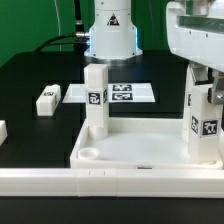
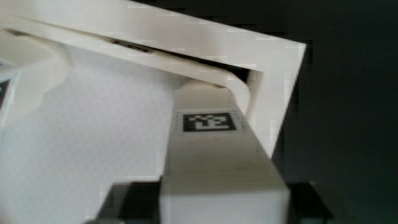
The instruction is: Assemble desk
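Desk top point(image 1: 140, 152) lay on the table point(image 1: 30, 75), one leg point(image 1: 95, 100) upright in a corner. The gripper point(image 1: 205, 85) clasped a second leg point(image 1: 205, 125) at the next corner. A loose leg point(image 1: 46, 100) waited, so roughly half remained.

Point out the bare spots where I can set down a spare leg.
Bare black table lies between the loose leg and the desk top. The desk top's floor between the standing leg and the held leg is free too. Crowded: around the claw, and at the marker board.
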Available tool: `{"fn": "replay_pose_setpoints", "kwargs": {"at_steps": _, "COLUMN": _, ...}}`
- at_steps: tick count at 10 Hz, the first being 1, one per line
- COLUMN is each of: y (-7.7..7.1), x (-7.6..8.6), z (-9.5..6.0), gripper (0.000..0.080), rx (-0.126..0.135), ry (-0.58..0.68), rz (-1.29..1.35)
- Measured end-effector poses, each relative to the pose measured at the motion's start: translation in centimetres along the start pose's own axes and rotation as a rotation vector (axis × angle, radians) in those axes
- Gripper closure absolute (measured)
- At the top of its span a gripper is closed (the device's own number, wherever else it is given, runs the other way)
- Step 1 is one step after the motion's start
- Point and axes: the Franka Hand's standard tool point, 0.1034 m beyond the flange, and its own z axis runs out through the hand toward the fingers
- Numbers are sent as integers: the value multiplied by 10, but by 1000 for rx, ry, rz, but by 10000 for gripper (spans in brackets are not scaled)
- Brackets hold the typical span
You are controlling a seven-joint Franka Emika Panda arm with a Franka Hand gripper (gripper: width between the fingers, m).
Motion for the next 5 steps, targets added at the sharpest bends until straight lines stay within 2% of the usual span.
{"fn": "replay_pose_setpoints", "kwargs": {"at_steps": 1, "y": 0, "x": 1, "z": 0, "gripper": 509, "rx": 0, "ry": -2, "rz": 37}}
{"fn": "replay_pose_setpoints", "kwargs": {"at_steps": 2, "y": 0, "x": 0, "z": 0, "gripper": 396, "rx": 0, "ry": -2, "rz": 67}}
{"fn": "replay_pose_setpoints", "kwargs": {"at_steps": 3, "y": 0, "x": 0, "z": 1, "gripper": 396, "rx": -1, "ry": -2, "rz": 63}}
{"fn": "replay_pose_setpoints", "kwargs": {"at_steps": 4, "y": 1, "x": 0, "z": 2, "gripper": 261, "rx": -4, "ry": 1, "rz": 7}}
{"fn": "replay_pose_setpoints", "kwargs": {"at_steps": 5, "y": 2, "x": 1, "z": 3, "gripper": 173, "rx": -9, "ry": 0, "rz": -92}}
